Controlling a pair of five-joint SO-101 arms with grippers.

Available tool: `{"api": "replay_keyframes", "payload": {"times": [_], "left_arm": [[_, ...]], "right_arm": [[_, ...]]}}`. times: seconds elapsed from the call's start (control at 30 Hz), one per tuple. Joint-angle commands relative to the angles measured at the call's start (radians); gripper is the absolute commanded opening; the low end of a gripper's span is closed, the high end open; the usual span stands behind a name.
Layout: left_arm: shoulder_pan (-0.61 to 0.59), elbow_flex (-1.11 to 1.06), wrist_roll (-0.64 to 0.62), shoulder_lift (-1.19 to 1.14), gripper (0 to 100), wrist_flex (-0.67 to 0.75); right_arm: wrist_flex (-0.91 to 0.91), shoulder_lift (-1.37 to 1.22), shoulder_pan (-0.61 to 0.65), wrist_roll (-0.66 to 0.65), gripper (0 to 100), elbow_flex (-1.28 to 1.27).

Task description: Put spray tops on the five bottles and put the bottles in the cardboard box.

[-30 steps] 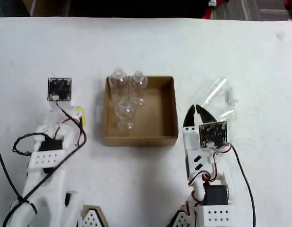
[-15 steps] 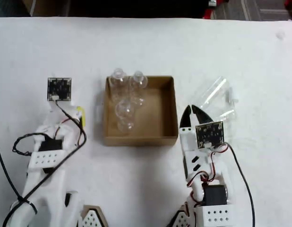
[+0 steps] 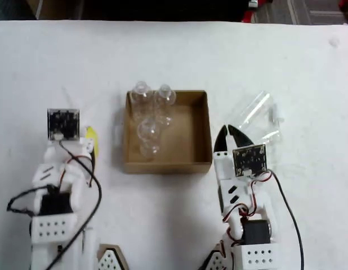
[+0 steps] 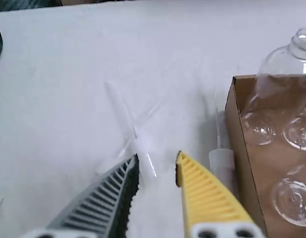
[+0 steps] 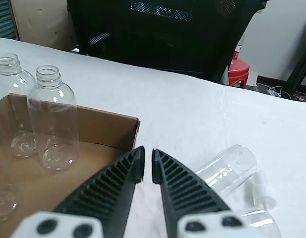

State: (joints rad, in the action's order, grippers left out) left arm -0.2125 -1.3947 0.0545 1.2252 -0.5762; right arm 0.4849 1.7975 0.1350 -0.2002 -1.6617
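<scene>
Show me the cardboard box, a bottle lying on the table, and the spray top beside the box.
cardboard box (image 3: 168,166): high view, the wall nearest the arms.
lying bottle (image 5: 225,167): right wrist view, its clear body.
spray top (image 4: 221,161): left wrist view, its white head.

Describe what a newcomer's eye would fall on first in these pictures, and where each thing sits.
The cardboard box at mid-table draws the eye, with three uncapped standing bottles in its left half. Right of the box a lying bottle rests on the table, beyond the right gripper. Left of the box, the left gripper, open, hovers by a spray top.
</scene>
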Motion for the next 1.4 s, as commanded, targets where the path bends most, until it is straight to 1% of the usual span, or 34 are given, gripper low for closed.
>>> {"api": "replay_keyframes", "payload": {"times": [0.0,0.1,0.57,0.73,0.9,0.97,1.17,1.27,1.37], "left_arm": [[0.002,-0.054,-0.011,0.186,12,-0.003],[0.002,-0.078,-0.008,0.237,12,-0.003],[0.004,-0.086,-0.011,0.245,12,-0.005],[0.062,-0.086,-0.005,0.246,12,-0.009],[0.096,-0.103,-0.003,0.246,12,-0.005],[0.107,-0.107,-0.003,0.246,12,-0.002],[0.117,-0.112,-0.003,0.246,12,0.015],[0.116,-0.114,-0.003,0.246,12,0.012],[0.117,-0.114,-0.003,0.243,12,0.011]], "right_arm": [[-0.025,0.005,0.008,-0.012,1.8,0.0],[-0.025,0.005,0.005,-0.012,1.8,0.0],[-0.025,0.005,0.008,-0.011,1.9,0.002],[-0.025,0.005,-0.007,-0.012,1.9,0.0],[-0.022,0.005,-0.079,-0.014,1.9,0.031],[-0.018,0.004,-0.088,-0.014,1.9,0.038],[-0.015,0.002,-0.084,-0.014,1.9,0.04],[0.024,0.002,-0.082,-0.017,1.9,0.064],[0.082,0.001,-0.033,-0.084,1.9,0.114]]}}
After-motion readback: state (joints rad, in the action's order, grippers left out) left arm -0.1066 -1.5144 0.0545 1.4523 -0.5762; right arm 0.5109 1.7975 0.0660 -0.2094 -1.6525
